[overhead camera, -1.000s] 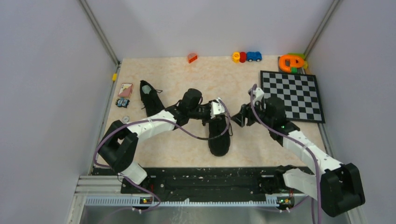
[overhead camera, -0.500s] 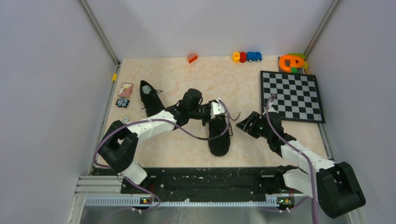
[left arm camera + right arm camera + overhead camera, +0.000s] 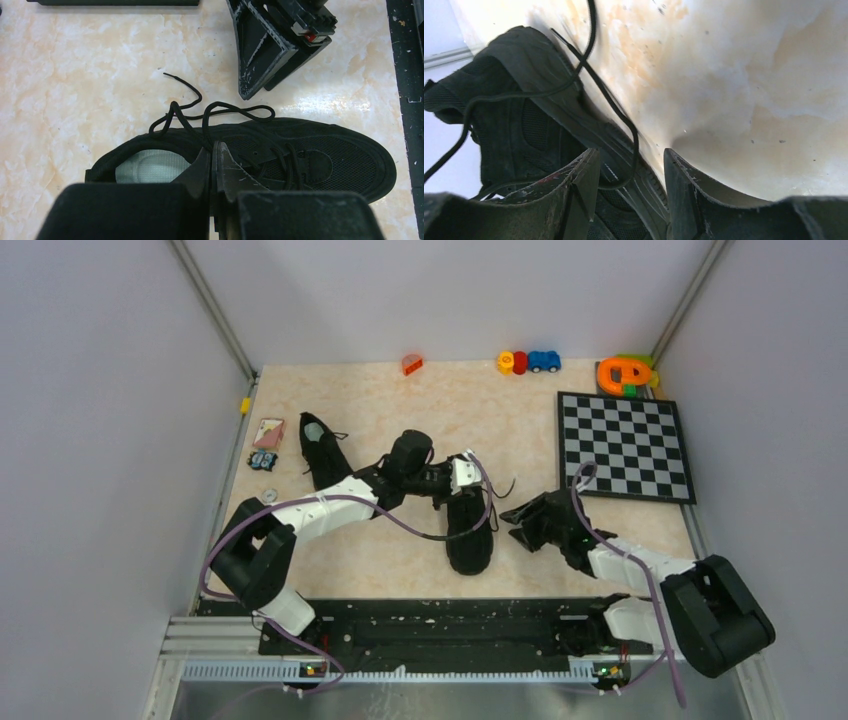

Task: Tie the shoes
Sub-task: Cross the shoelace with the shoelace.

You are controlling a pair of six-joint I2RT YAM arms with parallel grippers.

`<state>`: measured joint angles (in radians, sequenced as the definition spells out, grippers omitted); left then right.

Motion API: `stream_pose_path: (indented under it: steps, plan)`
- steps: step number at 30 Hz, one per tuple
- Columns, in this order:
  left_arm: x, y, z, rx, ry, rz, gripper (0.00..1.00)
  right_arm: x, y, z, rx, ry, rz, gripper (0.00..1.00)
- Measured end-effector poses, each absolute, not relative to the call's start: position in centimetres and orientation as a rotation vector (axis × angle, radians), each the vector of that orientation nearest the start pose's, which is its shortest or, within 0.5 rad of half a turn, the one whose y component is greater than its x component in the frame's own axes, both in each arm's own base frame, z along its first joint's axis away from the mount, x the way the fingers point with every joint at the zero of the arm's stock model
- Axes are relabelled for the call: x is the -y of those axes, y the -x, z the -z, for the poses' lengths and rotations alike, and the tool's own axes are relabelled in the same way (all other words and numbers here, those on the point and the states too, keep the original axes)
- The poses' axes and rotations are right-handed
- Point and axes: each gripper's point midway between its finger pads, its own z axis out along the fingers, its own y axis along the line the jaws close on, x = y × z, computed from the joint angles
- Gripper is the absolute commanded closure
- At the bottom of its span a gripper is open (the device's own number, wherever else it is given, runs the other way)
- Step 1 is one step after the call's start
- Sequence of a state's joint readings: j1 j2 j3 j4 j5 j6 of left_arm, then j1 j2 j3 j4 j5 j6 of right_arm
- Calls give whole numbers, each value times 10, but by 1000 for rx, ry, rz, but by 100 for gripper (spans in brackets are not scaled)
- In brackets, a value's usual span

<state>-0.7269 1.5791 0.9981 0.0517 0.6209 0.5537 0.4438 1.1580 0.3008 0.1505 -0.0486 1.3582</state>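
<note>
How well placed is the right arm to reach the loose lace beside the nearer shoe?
Probably yes: the right gripper sits low beside the shoe, jaws apart, with the lace looping down between them and nothing blocking it.

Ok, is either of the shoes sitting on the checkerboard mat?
No, one shoe lies mid-table and the other shoe lies further left, both on the bare tabletop, clear of the checkerboard.

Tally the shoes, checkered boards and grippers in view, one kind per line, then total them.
Shoes: 2, the far-left shoe and the centre shoe
Checkered boards: 1, the checkered board
Grippers: 2, the left gripper and the right gripper
Total: 5
</note>
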Motion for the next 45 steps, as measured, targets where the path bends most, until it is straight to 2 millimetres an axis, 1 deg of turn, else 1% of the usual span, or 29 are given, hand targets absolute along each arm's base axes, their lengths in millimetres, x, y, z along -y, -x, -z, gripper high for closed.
stream_pose_path:
  steps: [3, 6, 9, 12, 13, 14, 15, 16, 19, 21, 23, 24, 26, 27, 28, 30, 31, 33, 35, 37, 40, 42, 45]
  plan:
    - [355, -273, -147, -1413, -1523, 754, 100, -179, -248, -33, -2253, -1114, -943, 49]
    - [355, -273, -147, -1411, -1524, 752, 100, -190, -249, -33, -2249, -1125, -984, 51]
    - [355, -273, -147, -1409, -1526, 750, 100, -202, -248, -32, -2253, -1126, -1026, 56]
    - [355, -273, -147, -1406, -1528, 748, 100, -208, -250, -33, -2242, -1147, -1056, 76]
    - [355, -273, -147, -1406, -1529, 747, 100, -210, -251, -36, -2226, -1150, -1075, 85]
    - [355, -273, -147, -1404, -1530, 746, 100, -210, -253, -38, -2212, -1152, -1087, 91]
    - [355, -273, -147, -1403, -1531, 746, 100, -209, -254, -39, -2199, -1157, -1087, 98]
    - [355, -273, -147, -1402, -1532, 745, 100, -207, -255, -41, -2185, -1154, -1076, 100]
    - [355, -273, -146, -1400, -1535, 743, 100, -191, -259, -48, -2146, -1135, -1000, 100]
    - [355, -273, -146, -1398, -1537, 742, 100, -174, -268, -60, -2107, -1102, -928, 100]
    - [355, -273, -146, -1398, -1538, 743, 100, -154, -286, -85, -2041, -1049, -847, 100]
    - [355, -273, -146, -1398, -1538, 744, 100, -146, -296, -100, -2006, -1008, -806, 100]
    - [355, -273, -146, -1399, -1540, 745, 100, -137, -312, -134, -1944, -898, -755, 100]
    - [355, -272, -146, -1399, -1541, 745, 100, -136, -318, -148, -1923, -838, -741, 100]
    - [355, -273, -146, -1398, -1541, 744, 100, -137, -325, -167, -1903, -745, -720, 100]
    - [355, -272, -145, -1399, -1542, 744, 100, -142, -336, -197, -1883, -564, -681, 100]
    - [355, -272, -145, -1399, -1542, 744, 100, -145, -342, -209, -1876, -483, -660, 100]
    - [355, -272, -145, -1400, -1543, 745, 100, -152, -351, -227, -1868, -347, -630, 100]
    - [354, -272, -145, -1402, -1544, 745, 100, -161, -359, -240, -1866, -197, -613, 100]
    - [354, -272, -144, -1403, -1547, 745, 100, -174, -367, -246, -1875, -38, -608, 100]
    - [353, -271, -143, -1404, -1552, 743, 100, -195, -379, -244, -1926, 188, -629, 100]
    - [353, -271, -143, -1401, -1557, 738, 100, -212, -386, -237, -1969, 341, -679, 100]
    - [352, -272, -141, -1403, -1562, 731, 100, -240, -391, -220, -2049, 577, -800, 100]
